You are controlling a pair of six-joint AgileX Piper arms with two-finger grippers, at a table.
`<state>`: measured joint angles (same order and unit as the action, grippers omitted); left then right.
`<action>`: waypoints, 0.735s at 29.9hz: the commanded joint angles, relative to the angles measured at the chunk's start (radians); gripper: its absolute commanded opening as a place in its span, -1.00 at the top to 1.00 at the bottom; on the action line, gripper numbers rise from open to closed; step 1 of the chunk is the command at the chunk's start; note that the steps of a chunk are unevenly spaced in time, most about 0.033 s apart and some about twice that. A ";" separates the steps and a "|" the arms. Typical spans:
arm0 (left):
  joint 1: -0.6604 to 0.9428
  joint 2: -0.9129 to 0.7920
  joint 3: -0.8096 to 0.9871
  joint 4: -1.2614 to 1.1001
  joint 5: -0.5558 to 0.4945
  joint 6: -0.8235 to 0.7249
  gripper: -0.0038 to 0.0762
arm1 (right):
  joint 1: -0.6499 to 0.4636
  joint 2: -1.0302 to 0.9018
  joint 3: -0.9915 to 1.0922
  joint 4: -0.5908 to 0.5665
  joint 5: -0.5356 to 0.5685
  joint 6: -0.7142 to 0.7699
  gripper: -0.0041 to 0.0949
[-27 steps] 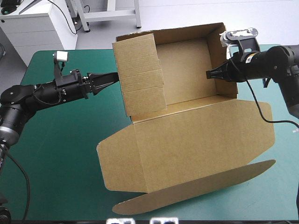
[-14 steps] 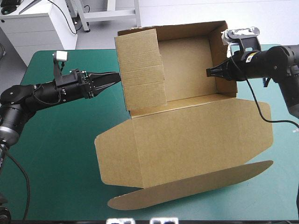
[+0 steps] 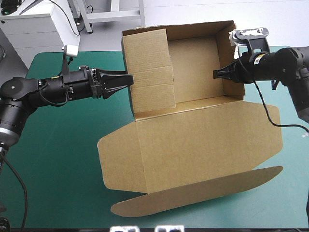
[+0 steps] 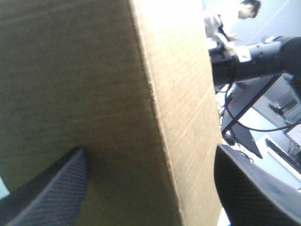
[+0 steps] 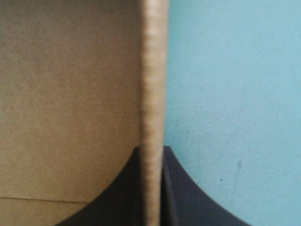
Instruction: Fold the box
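- Box of brown board stands on the table with the teal-green cover, across the table's middle, its tray part toward the table's far edge.
- We see the tray open upward, with its walls raised.
- We see the lid spread flat from the tray toward the table's near edge. Its long rounded tuck flap ends close to that near edge.
- The left wall, on the side of the table's left edge, stands upright and shows creases across its face.
- The left gripper reaches in from the table's left side and is released, its black fingers well apart.
- From above, its tips reach the outer face of the left wall.
- In the left wrist view, brown board fills the space between the left gripper's fingers. We cannot tell whether either finger presses on it.
- The right gripper comes in from the table's right side and is clenched on the right wall.
- In the right wrist view, the wall's edge runs straight into the right gripper, and the fingers close on it from both sides.
- There we see the tray's inner face on one side of that edge and the teal-green cover on the other.
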<state>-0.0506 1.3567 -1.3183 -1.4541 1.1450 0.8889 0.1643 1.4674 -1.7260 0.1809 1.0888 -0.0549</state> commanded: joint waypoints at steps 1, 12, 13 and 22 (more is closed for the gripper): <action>-0.029 -0.030 -0.069 0.036 -0.072 -0.098 -0.44 | -0.001 -0.038 -0.029 0.049 -0.076 0.025 0.95; -0.187 -0.027 -0.267 0.662 -0.260 -0.531 -0.38 | 0.120 -0.037 -0.029 -0.108 -0.157 0.174 0.93; -0.206 -0.020 -0.285 0.729 -0.263 -0.574 -0.38 | 0.138 -0.037 -0.029 -0.124 -0.170 0.193 0.93; -0.316 0.038 -0.367 1.157 -0.209 -0.929 -0.37 | 0.199 -0.008 -0.029 -0.142 -0.204 0.265 0.93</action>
<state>-0.3428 1.4058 -1.6484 -0.3894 0.9710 0.0748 0.3566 1.4908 -1.7260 -0.0072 0.9764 0.1854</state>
